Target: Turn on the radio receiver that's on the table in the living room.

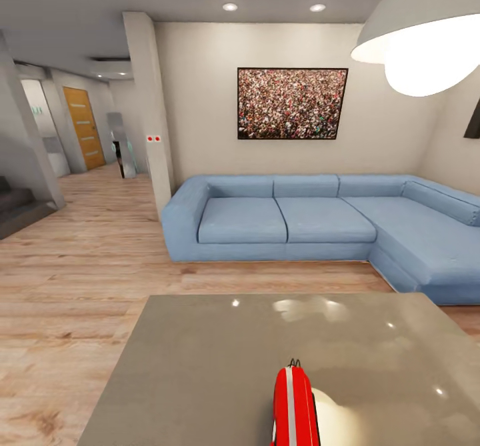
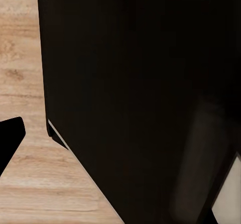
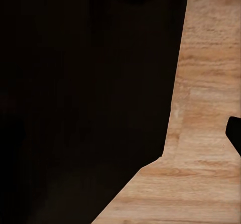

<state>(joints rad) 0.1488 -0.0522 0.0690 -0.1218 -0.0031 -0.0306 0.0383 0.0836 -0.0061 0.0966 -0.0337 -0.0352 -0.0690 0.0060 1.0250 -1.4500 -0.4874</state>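
Of the grippers I could make out almost nothing: each wrist view looked past a big dark mass down to the wood floor (image 3: 206, 133), with just a black sliver at the frame edge that may have been a fingertip, so I could not tell whether either gripper was spread or pressed together. Both arms seemed to hang low beside the robot's body, well below the surface. The radio receiver (image 1: 293, 409) stood on the table (image 1: 200, 366) at its near edge, straight ahead of the robot and about midway between the two arms, so neither arm looked clearly nearer. Seen end-on from the head camera, the radio receiver's long axis ran away from the robot toward the sofa (image 1: 320, 219), a white stripe down its red top and a thin wire handle at the far end. Its face and dial were hidden from that view. Beyond the radio receiver lay bare glossy surface, then the sofa against the wall under the crowd picture (image 1: 292, 103); the pendant lamp (image 1: 427, 39) hung above the table's right side. My guess was that an arm must first rise over the table's near edge.
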